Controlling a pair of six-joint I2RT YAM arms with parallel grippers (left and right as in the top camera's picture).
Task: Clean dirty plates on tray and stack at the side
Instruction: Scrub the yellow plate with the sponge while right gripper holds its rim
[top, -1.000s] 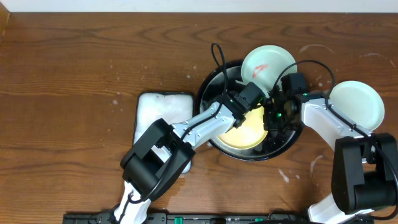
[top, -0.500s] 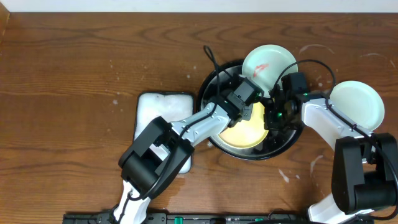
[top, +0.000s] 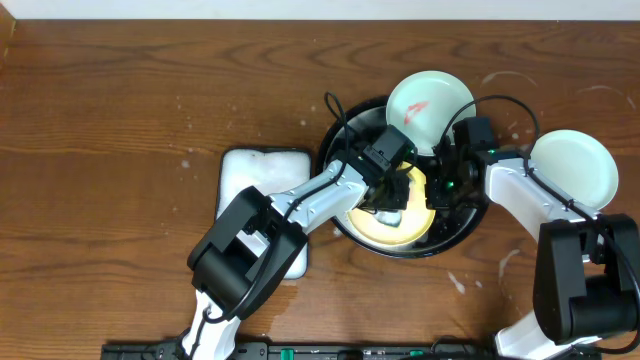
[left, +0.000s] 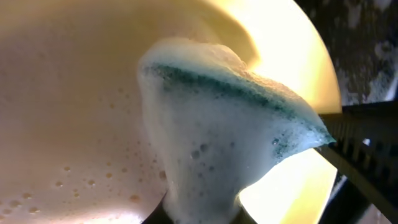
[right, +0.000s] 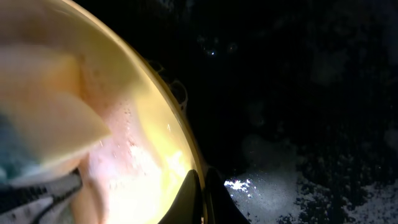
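Note:
The yellow plate (top: 400, 222) lies in the round black tray (top: 340, 140), covered in foam. My left gripper (top: 392, 192) is shut on a foamy blue-green sponge (left: 211, 124) pressed on the plate's surface (left: 74, 93). My right gripper (top: 437, 190) is shut on the yellow plate's right rim (right: 186, 155), its fingers (right: 200, 193) pinching the edge. A mint-green plate with a red smear (top: 428, 100) leans on the tray's far rim. A second mint-green plate (top: 572, 165) lies on the wood tabletop at the right and looks clean.
A white rectangular tray (top: 262, 190) sits left of the black tray, under my left arm. Whitish soapy streaks (top: 505, 262) mark the wood at the right. The black tray's floor (right: 298, 124) shows foam specks.
My left gripper has moved the sponge down across the yellow plate, toward the front. The right gripper has kept hold of the rim.

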